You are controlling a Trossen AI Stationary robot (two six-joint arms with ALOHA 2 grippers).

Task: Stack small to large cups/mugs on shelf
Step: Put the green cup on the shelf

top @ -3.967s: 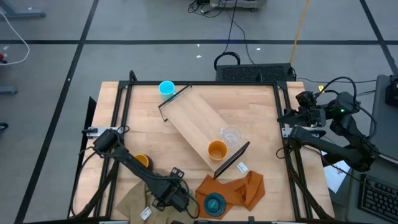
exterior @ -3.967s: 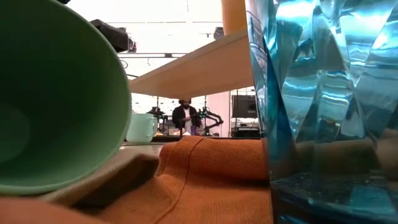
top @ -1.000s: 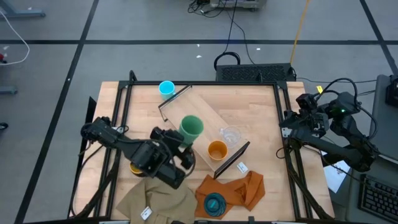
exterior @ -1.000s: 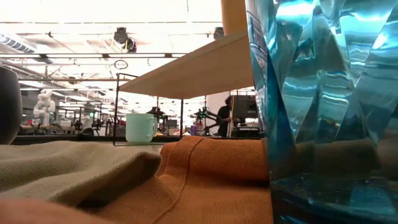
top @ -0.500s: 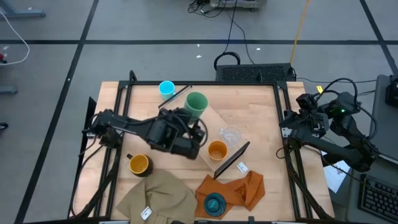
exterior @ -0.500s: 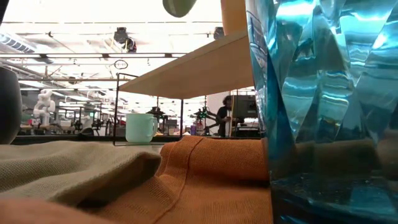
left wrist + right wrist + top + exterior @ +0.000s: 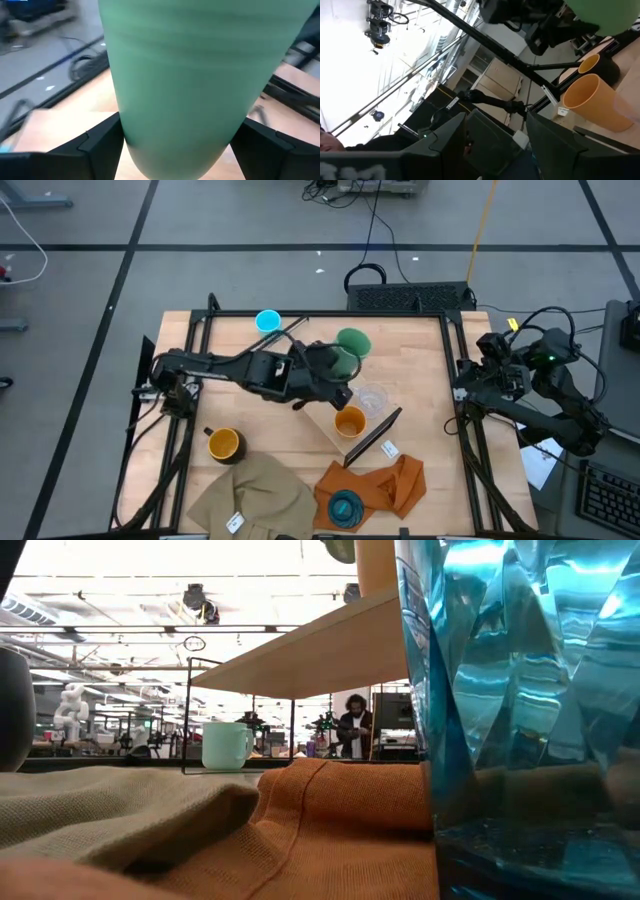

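Note:
My left gripper (image 7: 338,366) is shut on the green cup (image 7: 352,345) and holds it in the air over the far part of the slanting light-wood shelf (image 7: 318,412). The orange cup (image 7: 349,421) and the clear tumbler (image 7: 373,397) stand on the shelf's near-right end. On the table, the light-blue mug (image 7: 267,322) stands by the far-left edge and the dark mug with the yellow inside (image 7: 223,444) at the near left. The ribbed teal cup (image 7: 344,507) stands on the orange cloth. My right gripper (image 7: 474,383) waits open at the right edge. My left gripper pinches the green cup between its two fingers (image 7: 102,145), which lie on opposite sides of the outer wall near the rounded base (image 7: 175,150). The cup is lifted clear and lies tilted, its mouth (image 7: 354,340) pointing away from the gripper toward the table's far right.
A tan cloth (image 7: 255,498) and an orange cloth (image 7: 392,483) lie at the near edge, and a small white tag (image 7: 389,448) lies beside the shelf's black wire bracket (image 7: 375,435). Black rails run along the left and right table edges. A person stands far back in the room (image 7: 351,730).
My left gripper, still shut on the green cup, has swung from the near-left part of the table toward the far right. It now carries the cup above the shelf. The cup has risen, and its mouth has turned toward the far right.

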